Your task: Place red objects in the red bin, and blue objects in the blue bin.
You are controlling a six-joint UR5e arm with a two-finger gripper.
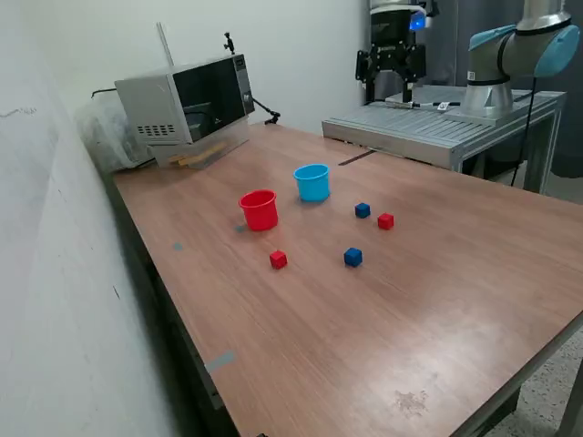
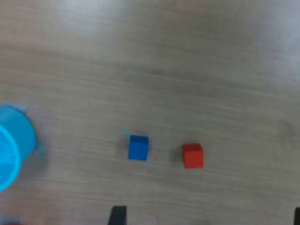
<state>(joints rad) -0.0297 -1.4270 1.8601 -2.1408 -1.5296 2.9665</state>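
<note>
On the wooden table (image 1: 437,300) the red cup (image 1: 260,209) and the light blue cup (image 1: 312,182) stand upright side by side. One blue cube (image 1: 363,210) and one red cube (image 1: 386,220) lie close together to the exterior view's right of the cups. A second red cube (image 1: 278,259) and a second blue cube (image 1: 352,257) lie nearer the camera. My gripper (image 1: 389,91) hangs high above the table's far side. The wrist view shows the blue cup (image 2: 11,147), a blue cube (image 2: 138,147) and a red cube (image 2: 193,155) far below. One fingertip (image 2: 117,216) shows at the frame edge, wide apart from the other; the gripper is open and empty.
A microwave-like box (image 1: 187,100) stands at the table's far corner on the exterior view's left. A grey metal platform (image 1: 437,123) with the arm's base (image 1: 487,96) borders the far side. A white wall (image 1: 55,273) runs along the exterior view's left.
</note>
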